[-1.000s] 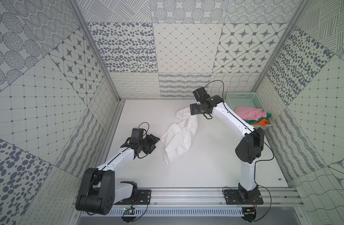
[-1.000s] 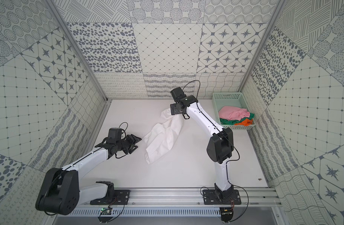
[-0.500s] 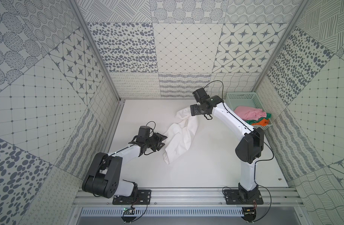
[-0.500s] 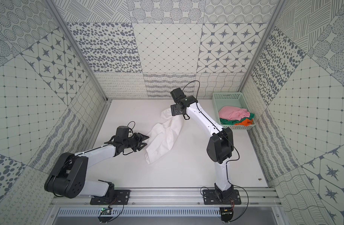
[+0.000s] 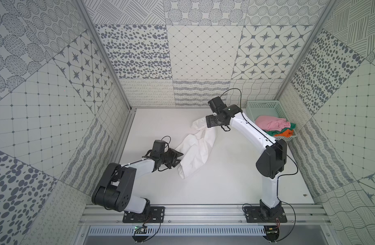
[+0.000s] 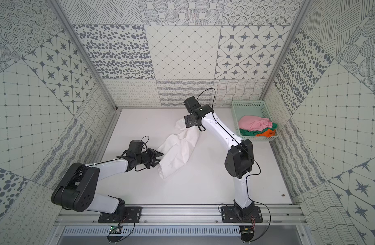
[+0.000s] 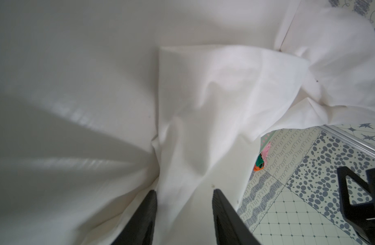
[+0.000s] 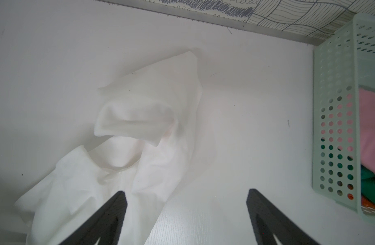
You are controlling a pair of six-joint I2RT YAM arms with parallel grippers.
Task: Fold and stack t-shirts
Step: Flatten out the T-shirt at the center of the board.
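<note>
A crumpled white t-shirt [image 5: 197, 148] [image 6: 178, 150] lies stretched diagonally across the middle of the table. My left gripper [image 5: 180, 158] [image 6: 160, 157] is at its near left edge. In the left wrist view a fold of the white t-shirt [image 7: 214, 95] runs between the fingers of that gripper [image 7: 184, 197], which still stand apart. My right gripper [image 5: 210, 123] [image 8: 187, 199] hovers wide open over the shirt's far end [image 8: 140, 118], one finger above cloth, the other above bare table. Pink [image 5: 269, 123], green [image 5: 273, 132] and orange [image 5: 286, 133] t-shirts lie bunched in the basket.
The mint-green perforated basket [image 5: 261, 105] [image 6: 246, 104] [image 8: 335, 84] stands at the far right corner against the wall. Patterned walls close in the table on three sides. The arm bases sit on the rail along the near edge.
My left arm has reached rightward to the white t-shirt's edge, and its jaws have narrowed around the cloth. The right arm and its open gripper have stayed put.
</note>
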